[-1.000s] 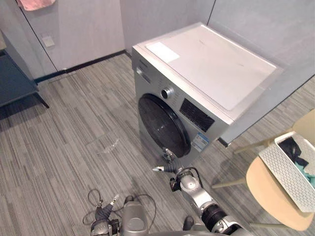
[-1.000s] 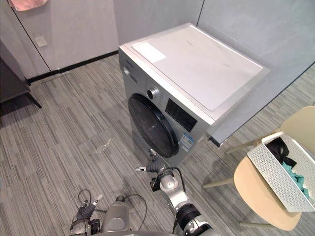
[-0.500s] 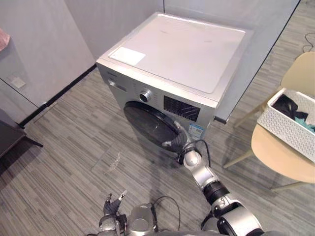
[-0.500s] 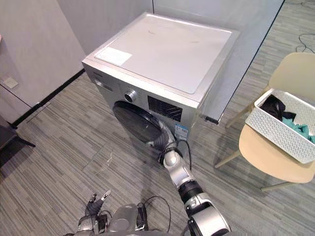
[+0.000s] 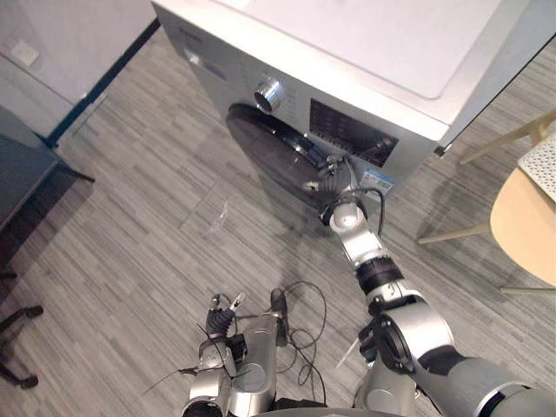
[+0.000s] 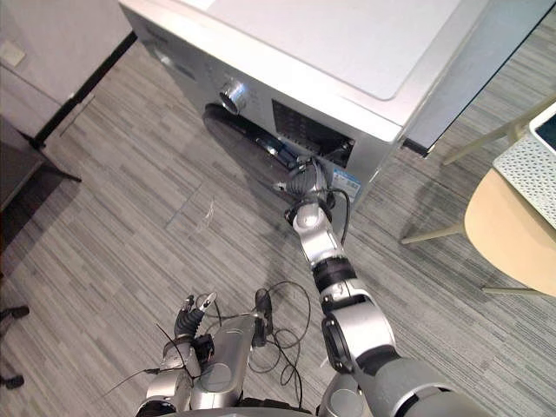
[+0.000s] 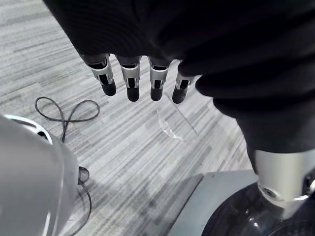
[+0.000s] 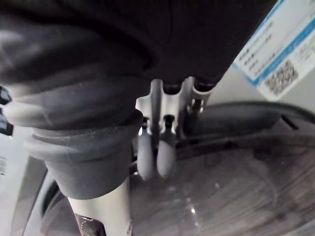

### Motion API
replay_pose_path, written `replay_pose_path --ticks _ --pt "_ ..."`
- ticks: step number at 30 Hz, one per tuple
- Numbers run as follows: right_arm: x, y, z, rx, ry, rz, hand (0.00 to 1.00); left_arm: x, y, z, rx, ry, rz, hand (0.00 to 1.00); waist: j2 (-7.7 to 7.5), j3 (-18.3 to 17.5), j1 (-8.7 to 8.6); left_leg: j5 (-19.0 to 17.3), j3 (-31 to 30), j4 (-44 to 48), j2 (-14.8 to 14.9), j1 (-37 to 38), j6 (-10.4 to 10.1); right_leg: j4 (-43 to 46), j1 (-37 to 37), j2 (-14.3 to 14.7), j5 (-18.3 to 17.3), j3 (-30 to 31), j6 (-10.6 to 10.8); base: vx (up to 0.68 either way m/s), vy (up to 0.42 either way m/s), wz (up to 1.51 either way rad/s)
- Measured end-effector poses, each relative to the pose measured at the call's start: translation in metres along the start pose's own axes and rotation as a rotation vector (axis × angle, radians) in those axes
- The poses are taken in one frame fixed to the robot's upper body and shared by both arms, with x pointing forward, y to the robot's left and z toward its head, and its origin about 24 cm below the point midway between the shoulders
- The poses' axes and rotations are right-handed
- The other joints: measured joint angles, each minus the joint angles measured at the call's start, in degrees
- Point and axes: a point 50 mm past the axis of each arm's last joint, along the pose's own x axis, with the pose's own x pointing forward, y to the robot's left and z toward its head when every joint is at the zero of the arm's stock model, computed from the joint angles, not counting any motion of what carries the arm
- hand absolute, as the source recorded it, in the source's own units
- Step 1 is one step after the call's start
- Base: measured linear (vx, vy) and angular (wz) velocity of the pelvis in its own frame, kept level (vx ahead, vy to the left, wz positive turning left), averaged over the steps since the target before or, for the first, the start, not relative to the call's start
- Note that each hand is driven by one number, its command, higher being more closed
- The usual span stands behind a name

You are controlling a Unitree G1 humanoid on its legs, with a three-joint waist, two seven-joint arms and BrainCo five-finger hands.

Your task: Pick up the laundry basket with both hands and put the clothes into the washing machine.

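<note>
The right hand (image 5: pixel 330 180) is at the door (image 5: pixel 265 139) rim of the washing machine (image 5: pixel 382 43); I cannot tell if it grips. The left hand (image 7: pixel 147 34) hangs slack, fingers loose. The laundry basket (image 6: pixel 523 169) sits on the chair (image 6: pixel 504 234), well away.

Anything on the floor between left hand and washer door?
Bare floor from the left hand to the washer door, save loose black cables by the hand and one small clear scrap. It shows in the left eye and left wrist views.

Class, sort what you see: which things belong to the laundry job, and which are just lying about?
Job: washing machine, its door, basket, right hand at the door, left hand.
Lying about: chair, dark table, clear scrap and black cables on floor.
</note>
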Motion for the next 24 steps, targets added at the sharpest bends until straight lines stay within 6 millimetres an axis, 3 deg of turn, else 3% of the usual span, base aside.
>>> replay_pose_path --ticks 2,5,7,10,12,14,17,21,24 --pt "0.004 -0.002 0.001 -0.002 0.014 -0.019 0.00 0.000 -0.004 0.004 -0.020 -0.012 -0.015 0.00 0.08 0.50 0.38 0.64 -0.40 -0.92 -0.02 -0.12 -0.08 -0.57 0.05 0.15 0.20 -0.50 -0.21 -0.06 -0.005 0.13" --pt "0.026 -0.023 0.007 -0.056 0.058 -0.014 0.00 -0.003 -0.018 0.022 -0.055 -0.097 -0.079 0.00 2.30 1.94 0.69 2.30 -2.53 -2.70 -0.58 -1.98 -0.68 -2.45 0.13 0.46 1.03 -3.06 -0.46 -0.10 -0.015 0.33" --pt "0.033 -0.034 0.015 -0.022 0.053 0.024 0.00 -0.002 -0.020 0.032 -0.075 -0.134 -0.090 0.00 2.84 2.61 0.84 4.03 -3.49 -5.30 -1.24 -2.12 -1.45 -3.35 0.13 0.45 1.63 -4.35 -0.51 -0.08 -0.004 0.31" --pt "0.043 -0.056 0.017 0.173 0.093 0.134 0.00 -0.007 -0.031 0.048 -0.078 -0.199 -0.174 0.00 3.27 2.87 1.60 5.87 -4.75 -7.93 -1.59 -2.15 -2.22 -4.02 0.29 0.56 2.00 -6.00 -1.05 -0.07 -0.001 0.22" --pt "0.043 -0.061 0.019 0.337 0.094 0.221 0.00 -0.015 -0.042 0.053 -0.062 -0.229 -0.267 0.00 3.43 3.28 1.81 6.67 -5.35 -9.11 -1.58 -2.14 -2.06 -3.97 0.29 0.55 1.94 -6.64 -1.12 -0.05 -0.012 0.12" --pt "0.034 -0.048 0.026 0.541 0.040 0.355 0.00 -0.026 -0.052 0.051 -0.018 -0.235 -0.387 0.00 3.44 3.32 1.61 7.17 -6.12 -9.70 -1.36 -2.00 -2.55 -3.81 0.43 0.78 1.89 -7.25 -1.17 0.00 -0.030 0.06" --pt "0.012 -0.017 0.012 0.648 0.049 0.539 0.00 -0.037 -0.056 0.053 -0.016 -0.259 -0.459 0.00 3.43 3.30 0.89 7.39 -6.25 -9.67 -0.91 -1.39 -2.25 -2.57 0.70 0.91 1.00 -7.19 -1.31 0.06 -0.050 -0.02" --pt "-0.031 0.039 -0.010 0.717 0.101 0.774 0.00 -0.053 -0.059 0.090 0.008 -0.456 -0.477 0.00 3.39 3.26 1.02 7.27 -6.24 -9.61 -0.35 0.49 -1.88 2.20 0.82 0.25 -2.44 -6.37 -1.16 0.10 -0.081 0.00" --pt "-0.054 0.059 -0.034 0.764 0.162 0.804 0.00 -0.064 -0.059 0.114 0.122 -0.618 -0.431 0.00 3.30 3.17 1.29 7.01 -6.29 -9.60 -0.47 1.09 -1.48 4.47 0.74 -0.37 -4.07 -6.05 -1.05 0.05 -0.052 0.02"
